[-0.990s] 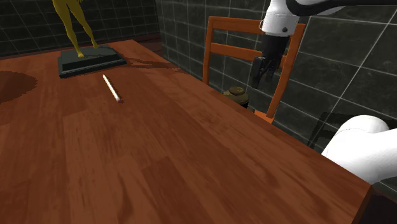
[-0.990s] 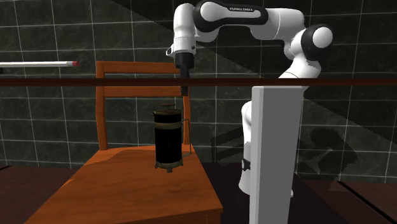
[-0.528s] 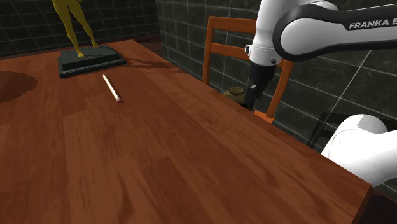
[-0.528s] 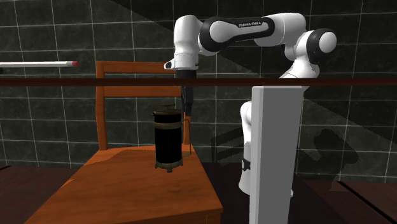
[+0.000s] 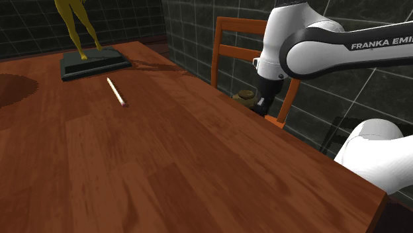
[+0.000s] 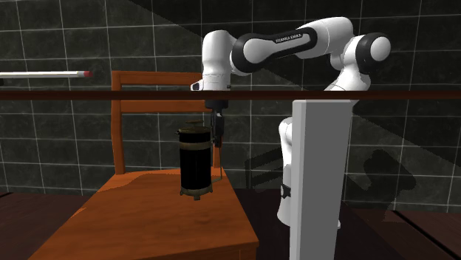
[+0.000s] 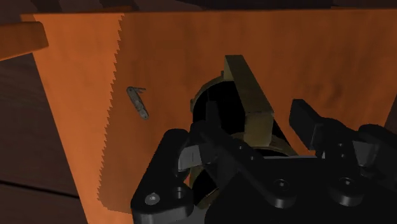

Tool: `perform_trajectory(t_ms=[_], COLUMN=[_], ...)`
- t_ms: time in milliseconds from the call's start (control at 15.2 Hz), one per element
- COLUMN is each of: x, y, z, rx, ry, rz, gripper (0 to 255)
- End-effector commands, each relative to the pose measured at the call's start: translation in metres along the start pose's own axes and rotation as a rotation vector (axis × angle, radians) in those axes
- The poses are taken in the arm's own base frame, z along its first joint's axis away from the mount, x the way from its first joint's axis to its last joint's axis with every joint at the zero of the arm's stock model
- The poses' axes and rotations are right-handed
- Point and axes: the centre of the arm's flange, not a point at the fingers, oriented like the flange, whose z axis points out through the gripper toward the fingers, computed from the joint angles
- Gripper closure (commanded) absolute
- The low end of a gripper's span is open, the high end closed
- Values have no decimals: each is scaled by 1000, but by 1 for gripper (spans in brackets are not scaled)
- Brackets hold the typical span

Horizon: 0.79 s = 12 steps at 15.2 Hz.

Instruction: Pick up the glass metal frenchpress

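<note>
The french press (image 6: 194, 164) stands upright on the chair seat (image 6: 140, 210) below the worktop (image 6: 89, 94), its long axis running 12 to 6. The hand (image 6: 216, 135) hangs just beside its top, and the body lies toward 8 o'clock. The brass handle (image 7: 247, 86) sits between the spread fingers, apparently not yet clasped.

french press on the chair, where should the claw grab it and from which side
Probably the handle, from straight above. The french press stands upright on the chair seat, and its thin handle juts out toward the stand, where the open claw hangs over it.
</note>
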Motion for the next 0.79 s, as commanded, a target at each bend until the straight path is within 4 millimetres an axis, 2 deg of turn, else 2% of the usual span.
perform_trajectory(t_ms=[0,528,726], x=[0,0,0], y=[0,0,0], z=[1,1,-15], rx=[0,0,0], ry=[0,0,0], rz=[0,0,0], gripper=[255,255,255])
